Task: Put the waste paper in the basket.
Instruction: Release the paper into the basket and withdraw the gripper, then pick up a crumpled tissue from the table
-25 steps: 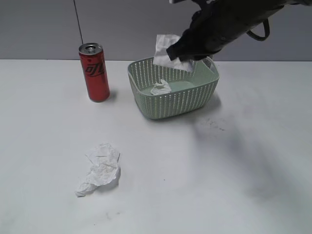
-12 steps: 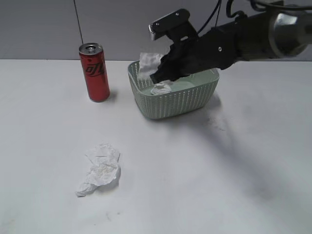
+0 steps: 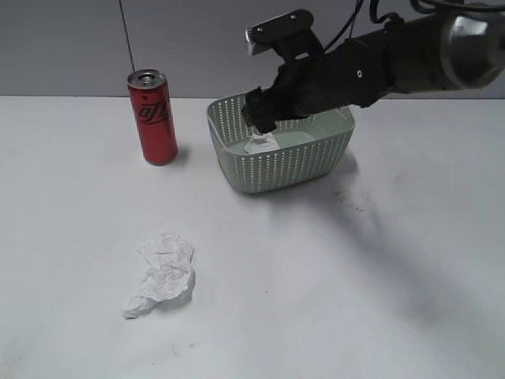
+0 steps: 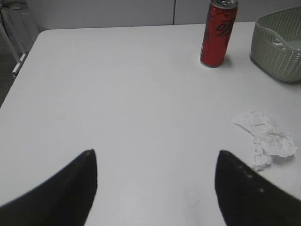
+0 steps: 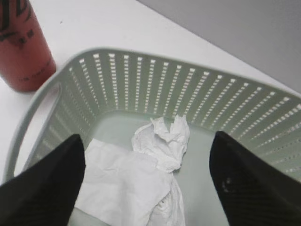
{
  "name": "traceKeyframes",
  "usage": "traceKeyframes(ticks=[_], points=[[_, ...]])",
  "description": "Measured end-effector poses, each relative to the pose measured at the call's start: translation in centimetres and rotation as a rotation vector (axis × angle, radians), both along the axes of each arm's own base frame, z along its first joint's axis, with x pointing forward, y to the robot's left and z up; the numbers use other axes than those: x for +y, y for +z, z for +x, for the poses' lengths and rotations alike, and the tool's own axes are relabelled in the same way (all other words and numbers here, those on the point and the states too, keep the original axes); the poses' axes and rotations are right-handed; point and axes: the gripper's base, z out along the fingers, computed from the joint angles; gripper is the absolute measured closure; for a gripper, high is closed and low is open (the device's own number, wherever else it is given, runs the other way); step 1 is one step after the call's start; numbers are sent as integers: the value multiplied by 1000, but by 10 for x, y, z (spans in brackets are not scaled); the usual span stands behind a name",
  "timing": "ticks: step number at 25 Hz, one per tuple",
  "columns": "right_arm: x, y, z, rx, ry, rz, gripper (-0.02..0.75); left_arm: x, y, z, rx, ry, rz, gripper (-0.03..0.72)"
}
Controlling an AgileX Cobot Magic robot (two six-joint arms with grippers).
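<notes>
Right gripper [image 5: 146, 188] above waste paper [image 5: 141, 183]

Basket [image 3: 293, 162]: matt sage-green plastic, walls perforated. Waste paper [image 3: 162, 273]: thin, white, crumpled, tissue-like. Can [image 3: 153, 117]: glossy red metal; table [image 3: 379, 300]: smooth, white, matt.

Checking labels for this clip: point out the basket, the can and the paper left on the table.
basket [image 3: 288, 162], exterior view, perforated front wall.
can [image 3: 155, 118], exterior view, middle of its red side.
paper on the table [image 3: 164, 272], exterior view, centre of the crumpled piece.
</notes>
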Motion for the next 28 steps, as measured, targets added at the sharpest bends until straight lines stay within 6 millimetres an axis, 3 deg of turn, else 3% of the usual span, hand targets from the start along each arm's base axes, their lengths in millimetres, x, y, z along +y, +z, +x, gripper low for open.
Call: traceKeyframes(ticks=[3, 6, 11, 14, 20, 28], points=[[-16, 25, 6, 7, -44, 10, 113, 0, 0, 0, 0, 0, 0, 97], [-54, 43, 16, 89, -152, 3, 113, 0, 0, 0, 0, 0, 0, 97], [-129, 51, 26, 342, -351, -58, 136, -1, 4, 5, 12, -2, -4, 97], [-156, 57, 22, 488, -413, -108, 153, -4, 10, 19, 47, -17, -5, 97], [-183, 64, 4, 694, -407, -286, 157, -18, 18, 61, 94, -152, -14, 97], [-191, 70, -30, 741, -399, -318, 158, -52, 16, 123, 310, -369, 130, 97]])
